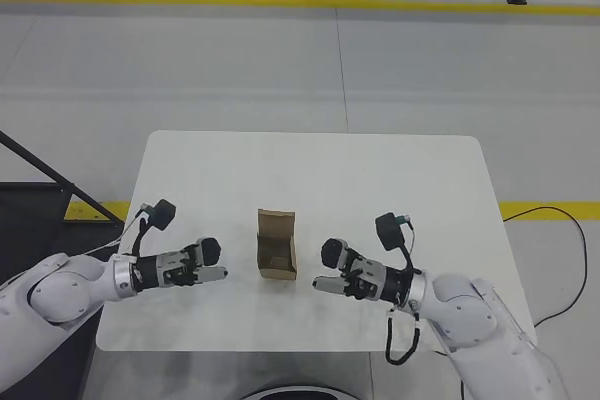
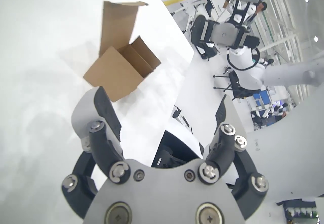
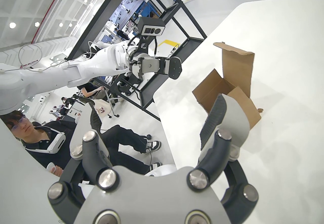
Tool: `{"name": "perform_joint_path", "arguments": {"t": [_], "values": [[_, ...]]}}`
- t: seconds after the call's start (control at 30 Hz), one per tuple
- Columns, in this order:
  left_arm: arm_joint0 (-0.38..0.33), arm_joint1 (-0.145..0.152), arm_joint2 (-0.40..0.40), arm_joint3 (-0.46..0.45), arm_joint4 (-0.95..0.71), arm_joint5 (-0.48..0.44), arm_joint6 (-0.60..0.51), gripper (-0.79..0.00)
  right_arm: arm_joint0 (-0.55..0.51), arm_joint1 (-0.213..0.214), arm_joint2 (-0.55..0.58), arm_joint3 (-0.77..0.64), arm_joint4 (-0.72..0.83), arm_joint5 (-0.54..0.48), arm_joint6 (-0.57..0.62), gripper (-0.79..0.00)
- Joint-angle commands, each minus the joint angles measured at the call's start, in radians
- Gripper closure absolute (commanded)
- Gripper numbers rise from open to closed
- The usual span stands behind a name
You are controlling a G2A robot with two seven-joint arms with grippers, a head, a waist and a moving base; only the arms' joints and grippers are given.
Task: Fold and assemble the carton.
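A small brown carton point(image 1: 277, 245) stands on the white table point(image 1: 310, 170), a little nearer its front edge. Its top is open and one long flap stands upright at the far side. In the left wrist view the carton point(image 2: 121, 73) shows an open mouth with the tall flap behind. My left gripper point(image 1: 216, 262) hovers to the carton's left, open and empty, a short gap away. My right gripper point(image 1: 325, 268) hovers to the carton's right, also open and empty. In the right wrist view the carton point(image 3: 231, 83) lies just past one finger point(image 3: 222, 118).
A black frame with a dark panel point(image 1: 20, 210) stands off the table's left side. A black cable point(image 1: 560, 260) loops over the floor at the right. The far half of the table is bare.
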State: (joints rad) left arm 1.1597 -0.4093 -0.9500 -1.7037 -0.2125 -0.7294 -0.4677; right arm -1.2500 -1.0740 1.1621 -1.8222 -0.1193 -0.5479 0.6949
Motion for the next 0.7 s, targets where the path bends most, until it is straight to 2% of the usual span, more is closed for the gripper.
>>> {"name": "perform_joint_path", "arguments": {"t": [0.0, 0.27, 0.47, 0.67], "values": [[0.001, 0.001, 0.000, -0.002, 0.004, -0.001, 0.000, -0.785, -0.001, 0.000, 0.001, -0.003, -0.002, 0.000, 0.000, -0.785], [0.001, -0.006, 0.007, -0.018, -0.004, 0.022, -0.008, -0.785, -0.001, 0.000, 0.001, -0.003, -0.002, 0.000, 0.000, -0.785], [-0.049, -0.049, 0.052, -0.005, -0.085, 0.099, -0.083, -0.785, 0.026, -0.012, -0.042, 0.043, 0.029, 0.069, -0.042, -0.785], [-0.101, -0.099, 0.100, 0.060, -0.187, 0.093, -0.139, -0.785, 0.088, -0.030, -0.101, 0.125, 0.085, 0.068, -0.051, -0.785]]}}
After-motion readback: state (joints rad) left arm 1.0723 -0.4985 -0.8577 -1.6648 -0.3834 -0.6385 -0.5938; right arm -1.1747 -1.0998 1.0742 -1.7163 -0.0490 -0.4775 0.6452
